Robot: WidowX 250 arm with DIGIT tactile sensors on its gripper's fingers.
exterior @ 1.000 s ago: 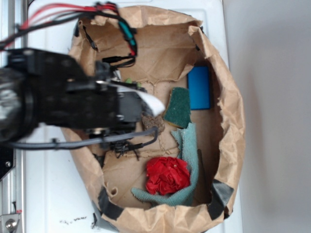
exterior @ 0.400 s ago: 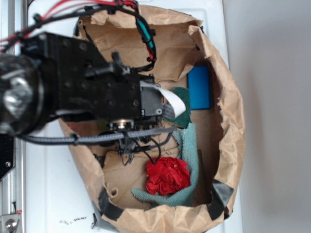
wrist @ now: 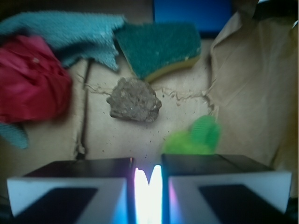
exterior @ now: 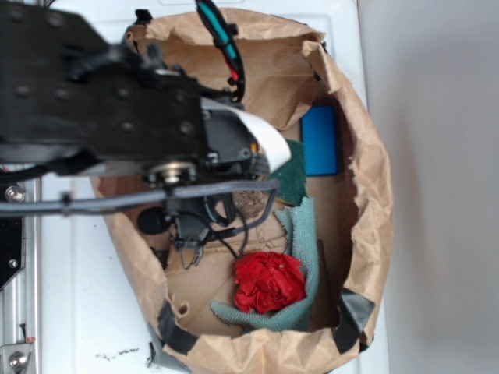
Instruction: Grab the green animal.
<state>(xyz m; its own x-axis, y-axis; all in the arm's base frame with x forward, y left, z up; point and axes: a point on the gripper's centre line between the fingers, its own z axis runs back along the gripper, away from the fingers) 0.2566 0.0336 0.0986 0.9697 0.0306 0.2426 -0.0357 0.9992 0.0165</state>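
The green animal (wrist: 195, 137) lies on the brown paper floor just beyond the gripper (wrist: 148, 179), slightly right of it, near the grey rock (wrist: 134, 100). The jaws look pressed nearly together, holding nothing. Fuzzy and probably light, it should squash easily; pinching across its round body seems safest.

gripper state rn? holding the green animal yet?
Gripper: shut, only a thin bright slit between the fingers, holding nothing. Green animal lies free on the bag floor, just ahead of the right finger.
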